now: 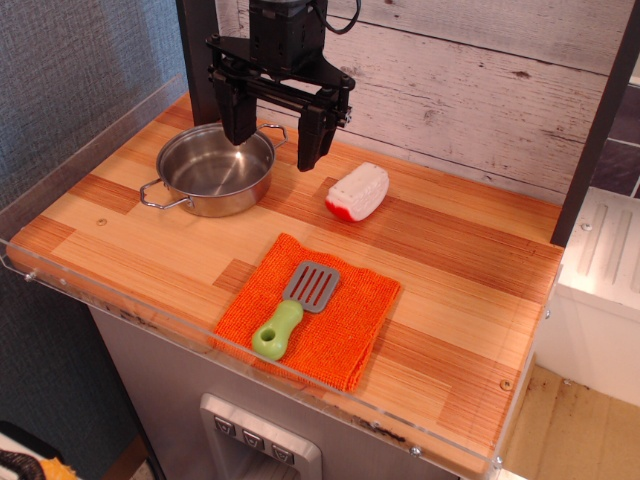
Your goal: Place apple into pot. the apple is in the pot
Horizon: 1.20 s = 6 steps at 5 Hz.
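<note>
The apple point(358, 192) is a small white rounded chunk with a red rim along its lower edge. It lies on the wooden table, right of the pot. The pot point(214, 170) is a shallow shiny steel pot with two wire loop handles, at the back left of the table; it looks empty. My gripper point(275, 140) hangs open above the pot's right rim, its black fingers point(312, 138) spread wide and holding nothing. The right finger is just left of the apple and above it, apart from it.
An orange cloth point(345, 325) lies near the front edge with a green-handled grey spatula point(295, 310) on it. A clear plastic rim point(70, 150) runs along the table's left and front edges. A wooden plank wall point(480, 80) stands behind.
</note>
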Each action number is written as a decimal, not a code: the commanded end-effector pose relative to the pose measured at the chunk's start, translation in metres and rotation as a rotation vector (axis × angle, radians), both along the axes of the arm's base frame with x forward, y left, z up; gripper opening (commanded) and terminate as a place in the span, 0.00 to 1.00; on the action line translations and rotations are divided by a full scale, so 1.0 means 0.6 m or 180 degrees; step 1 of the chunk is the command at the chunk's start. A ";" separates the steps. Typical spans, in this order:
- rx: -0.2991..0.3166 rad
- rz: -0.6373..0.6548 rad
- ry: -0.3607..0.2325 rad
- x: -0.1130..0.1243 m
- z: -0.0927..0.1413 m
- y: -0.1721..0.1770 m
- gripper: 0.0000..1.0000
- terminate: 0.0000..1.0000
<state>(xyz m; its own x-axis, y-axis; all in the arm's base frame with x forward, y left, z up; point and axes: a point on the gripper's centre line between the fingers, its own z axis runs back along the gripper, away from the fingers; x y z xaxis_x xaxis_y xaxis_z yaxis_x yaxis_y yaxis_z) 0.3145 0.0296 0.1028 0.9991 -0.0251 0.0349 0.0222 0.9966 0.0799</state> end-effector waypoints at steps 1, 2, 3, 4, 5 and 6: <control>0.0000 0.0000 0.0000 0.000 0.000 0.000 1.00 0.00; -0.0007 -0.0165 -0.0085 0.033 -0.013 -0.018 1.00 0.00; 0.0039 -0.0265 -0.0123 0.064 -0.025 -0.041 1.00 0.00; 0.0112 -0.0363 -0.0106 0.096 -0.044 -0.069 1.00 0.00; 0.0183 -0.0420 -0.0025 0.114 -0.062 -0.073 1.00 0.00; 0.0216 -0.0398 0.0120 0.122 -0.086 -0.064 1.00 0.00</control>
